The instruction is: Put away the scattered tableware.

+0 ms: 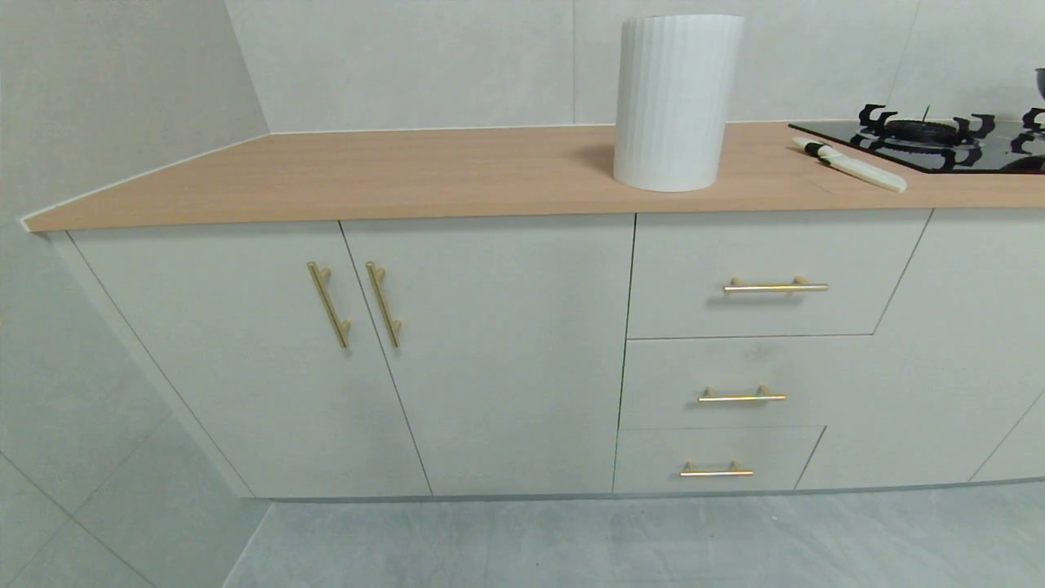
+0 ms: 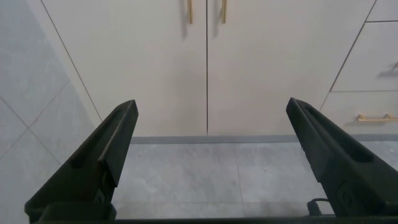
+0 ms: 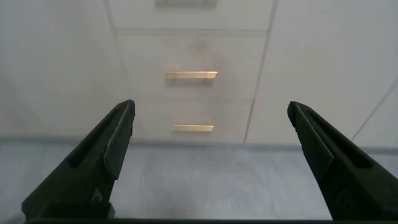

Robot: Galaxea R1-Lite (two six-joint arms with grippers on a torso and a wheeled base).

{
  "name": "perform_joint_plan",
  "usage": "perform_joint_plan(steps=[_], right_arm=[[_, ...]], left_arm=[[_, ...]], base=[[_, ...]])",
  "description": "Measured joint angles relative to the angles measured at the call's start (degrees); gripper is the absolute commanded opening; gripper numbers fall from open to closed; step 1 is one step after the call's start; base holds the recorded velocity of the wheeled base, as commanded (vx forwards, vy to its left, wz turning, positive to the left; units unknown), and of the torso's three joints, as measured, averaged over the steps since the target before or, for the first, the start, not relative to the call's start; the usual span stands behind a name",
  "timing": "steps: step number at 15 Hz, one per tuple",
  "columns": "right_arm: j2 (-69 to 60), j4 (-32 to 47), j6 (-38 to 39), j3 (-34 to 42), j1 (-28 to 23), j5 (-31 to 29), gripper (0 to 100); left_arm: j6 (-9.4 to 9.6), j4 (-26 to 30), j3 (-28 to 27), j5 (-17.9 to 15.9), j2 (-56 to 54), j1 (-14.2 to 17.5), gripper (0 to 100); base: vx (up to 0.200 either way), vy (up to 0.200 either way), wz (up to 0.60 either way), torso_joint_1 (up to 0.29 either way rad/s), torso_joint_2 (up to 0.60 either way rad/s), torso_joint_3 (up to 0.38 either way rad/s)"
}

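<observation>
Counter with one stray knife, nothing picked up yet.
Left gripper hangs wide open and empty facing the doors; a tall ribbed white holder stands upright mid-counter, likely the knife's home; the knife lies flat beside the stove, white with a black band; right gripper, equally spread and empty, faces the drawers.
</observation>
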Motion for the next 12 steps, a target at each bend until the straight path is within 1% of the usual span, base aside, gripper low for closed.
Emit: perform_joint_plan(steps=[12], right_arm=[[-0.02,0.07,0.39,0.2,0.02,-0.15,100]], left_arm=[[0.59,0.0,0.0,-0.09,0.0,-0.02,100]], base=[[0.0,0.0,0.0,0.0,0.0,0.0]])
